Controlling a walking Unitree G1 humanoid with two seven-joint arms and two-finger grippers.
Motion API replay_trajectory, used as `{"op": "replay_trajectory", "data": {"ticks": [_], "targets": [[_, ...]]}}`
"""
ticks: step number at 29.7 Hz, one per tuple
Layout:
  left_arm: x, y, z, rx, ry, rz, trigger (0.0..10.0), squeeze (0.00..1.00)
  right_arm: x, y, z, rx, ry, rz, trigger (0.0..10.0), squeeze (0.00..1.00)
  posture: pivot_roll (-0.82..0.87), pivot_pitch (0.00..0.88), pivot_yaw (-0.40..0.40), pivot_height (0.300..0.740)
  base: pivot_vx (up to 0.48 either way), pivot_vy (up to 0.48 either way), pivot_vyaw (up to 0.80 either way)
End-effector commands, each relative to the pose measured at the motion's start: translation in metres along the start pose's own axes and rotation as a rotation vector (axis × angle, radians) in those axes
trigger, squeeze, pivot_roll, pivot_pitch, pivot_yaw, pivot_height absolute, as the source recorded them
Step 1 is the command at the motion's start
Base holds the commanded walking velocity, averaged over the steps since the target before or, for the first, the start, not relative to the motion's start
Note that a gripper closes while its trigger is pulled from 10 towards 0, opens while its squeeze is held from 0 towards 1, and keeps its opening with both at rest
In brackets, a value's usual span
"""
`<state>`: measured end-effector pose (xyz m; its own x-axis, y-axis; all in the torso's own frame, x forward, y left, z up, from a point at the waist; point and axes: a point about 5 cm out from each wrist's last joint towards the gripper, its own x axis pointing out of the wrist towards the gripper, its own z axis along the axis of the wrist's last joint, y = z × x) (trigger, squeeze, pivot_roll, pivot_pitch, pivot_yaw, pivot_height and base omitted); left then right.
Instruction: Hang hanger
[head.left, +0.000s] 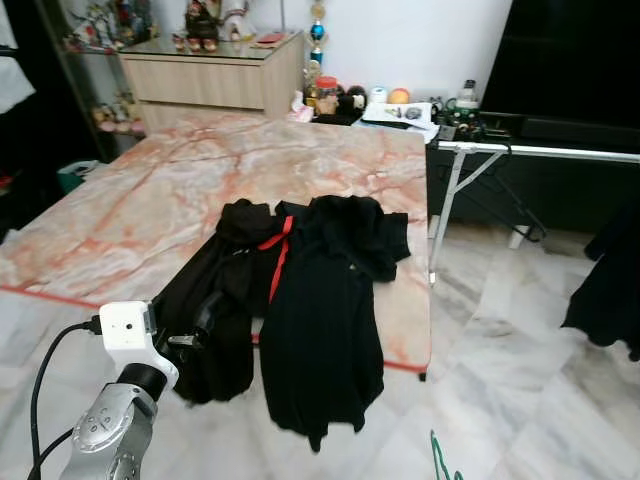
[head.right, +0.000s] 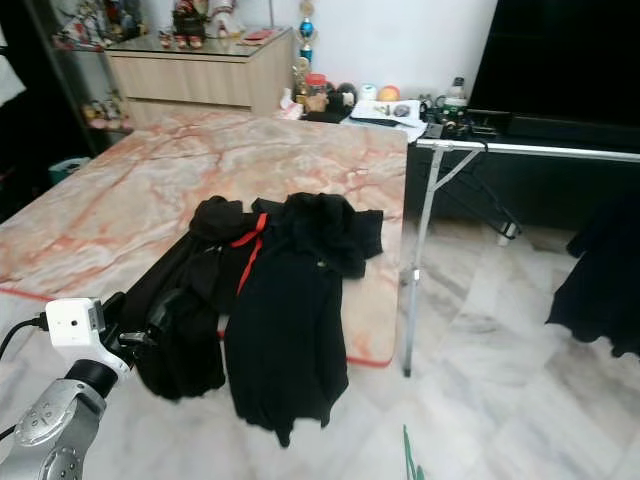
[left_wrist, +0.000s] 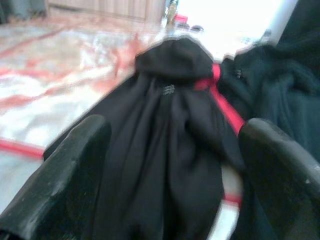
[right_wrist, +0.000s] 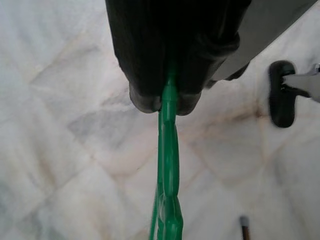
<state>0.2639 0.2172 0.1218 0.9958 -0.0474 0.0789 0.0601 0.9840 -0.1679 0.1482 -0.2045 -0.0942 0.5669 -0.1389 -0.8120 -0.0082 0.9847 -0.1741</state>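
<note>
Green hanger — pinched between the pressed-together fingers of the right gripper, hanging below them over the pale marble floor; its tip also shows at the bottom edge of the left eye view.

Left gripper — fingers spread wide, pointed at the black clothes, not touching them.

Black clothes — two dark garments with a red strap between them, draped over the near edge of the table, their lower parts hanging off it.

Table — pink-veined marble top.

Cabinet — pale wood, behind the table, small ornaments on top.

Folding stand — white metal legs, just beside the table's right side.
</note>
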Motion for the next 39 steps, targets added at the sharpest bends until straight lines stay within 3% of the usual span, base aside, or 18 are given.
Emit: {"op": "replay_trajectory", "data": {"ticks": [1,10,22,28,29,30,34,38,39], "targets": [[0.001,0.000,0.003,0.005,-0.011,-0.003,10.0,0.00,-0.002,-0.001,-0.009,0.005,0.025,-0.001,10.0,0.00,0.08,0.046,0.048,0.740,-0.277,0.000,0.00],[0.000,0.000,0.001,0.008,-0.005,-0.003,10.0,0.00,-0.001,0.000,-0.006,0.004,0.018,0.002,10.0,0.00,0.08,0.046,0.048,0.740,-0.185,0.000,0.00],[-0.022,0.022,-0.043,0.045,0.185,0.065,10.0,0.00,0.000,0.005,-0.001,-0.006,0.010,0.008,10.0,0.00,0.08,0.033,0.051,0.740,0.000,0.000,0.00],[-0.026,0.023,-0.060,0.117,0.282,0.017,10.0,0.00,0.001,0.000,0.001,-0.042,0.005,0.008,10.0,0.00,0.07,0.021,0.051,0.740,0.000,0.000,0.00],[-0.024,0.019,-0.065,0.185,0.317,-0.040,10.0,0.00,0.001,-0.002,0.004,-0.075,0.003,0.025,10.0,0.00,0.07,0.018,0.051,0.740,0.000,0.000,0.00],[-0.023,0.011,-0.073,0.295,0.368,-0.165,10.0,0.00,0.004,-0.005,0.014,-0.165,-0.016,0.045,10.0,0.00,0.07,0.018,0.051,0.740,0.000,0.000,0.00],[-0.020,-0.002,-0.081,0.410,0.408,-0.326,10.0,0.00,0.007,-0.005,0.032,-0.288,-0.073,0.097,10.0,0.00,0.07,0.013,0.050,0.740,0.000,0.000,0.00],[-0.014,-0.023,-0.091,0.555,0.451,-0.575,10.0,0.00,0.008,0.007,0.059,-0.728,-0.167,0.289,10.0,0.00,0.07,0.016,0.050,0.740,0.000,0.000,0.00],[-0.014,-0.023,-0.091,0.555,0.451,-0.575,10.0,0.00,0.008,0.007,0.059,-0.728,-0.167,0.289,10.0,0.00,0.07,0.016,0.050,0.740,0.000,0.000,0.00]]}}
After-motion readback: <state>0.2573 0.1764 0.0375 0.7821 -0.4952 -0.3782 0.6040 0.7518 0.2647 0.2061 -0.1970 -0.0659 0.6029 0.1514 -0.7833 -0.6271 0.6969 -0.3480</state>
